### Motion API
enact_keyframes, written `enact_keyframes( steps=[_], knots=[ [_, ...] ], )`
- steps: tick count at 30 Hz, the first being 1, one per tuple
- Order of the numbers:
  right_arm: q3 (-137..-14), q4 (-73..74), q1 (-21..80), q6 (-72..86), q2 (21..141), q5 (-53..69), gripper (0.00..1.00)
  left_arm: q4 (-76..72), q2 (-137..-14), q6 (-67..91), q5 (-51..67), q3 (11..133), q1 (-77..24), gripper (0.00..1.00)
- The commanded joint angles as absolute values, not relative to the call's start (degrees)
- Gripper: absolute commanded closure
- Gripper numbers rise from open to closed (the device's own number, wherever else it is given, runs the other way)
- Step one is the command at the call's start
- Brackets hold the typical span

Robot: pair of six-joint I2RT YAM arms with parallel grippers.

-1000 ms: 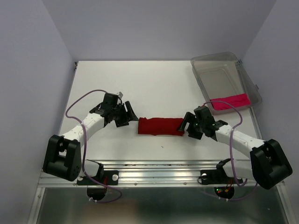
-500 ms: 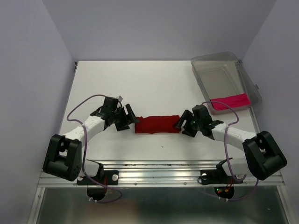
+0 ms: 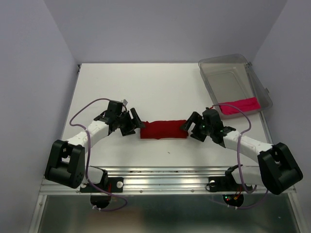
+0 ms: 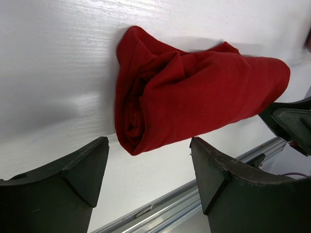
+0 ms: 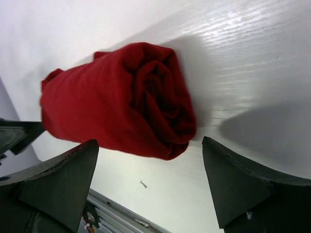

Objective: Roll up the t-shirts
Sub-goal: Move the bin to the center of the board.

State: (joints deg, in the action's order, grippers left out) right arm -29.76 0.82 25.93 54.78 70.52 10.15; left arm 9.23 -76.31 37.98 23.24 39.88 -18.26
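Top external view: the red t-shirt (image 3: 164, 130) lies as a tight roll on the white counter (image 3: 146, 87), its long axis running from 9 to 3 o'clock, with one arm at each end. The left end effector (image 3: 137, 124) sits just off the roll's 9 o'clock end and the right end effector (image 3: 188, 128) just off its 3 o'clock end, about equally near. Both stand wide and hold nothing.

Each wrist view looks down the roll's axis. The spiral of soft, matte cloth shows at the end face, lined up with the gap between dark, wedge-shaped fingers (image 4: 82, 170) and apart from them. The left end looks looser, with a flap sticking out, while the right end is wound more neatly. Any squeeze or lift would likely come along this axis from both ends, and the soft knit may slump or unwind.

The pink t-shirt (image 3: 239, 106) rests at the roll's 2 o'clock, in the near end of the clear plastic bin (image 3: 228, 65).
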Motion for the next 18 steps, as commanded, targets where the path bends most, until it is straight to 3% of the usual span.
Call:
enact_keyframes(
  steps=[1, 8, 12, 15, 18],
  knots=[
    [-30.67, -2.27, 25.66, 53.35, 75.23, 11.34, 0.07, 8.79, -75.32, 37.44, 23.91, 41.31, -18.28, 0.20],
    [-32.69, -4.83, 25.66, 53.35, 80.15, 13.80, 0.09, 9.05, -75.23, 37.53, 23.64, 41.31, -18.28, 0.15],
    [-32.78, -6.50, 25.66, 54.49, 82.44, 14.59, 0.15, 8.53, -75.41, 37.79, 23.64, 40.78, -18.28, 0.15],
    [-32.78, -7.12, 25.66, 55.02, 83.23, 14.15, 0.23, 8.00, -75.15, 38.06, 23.82, 40.34, -18.28, 0.15],
    [-32.61, -7.64, 25.66, 55.72, 83.76, 12.49, 0.49, 7.47, -75.32, 38.14, 24.17, 40.08, -18.28, 0.15]
  ],
)
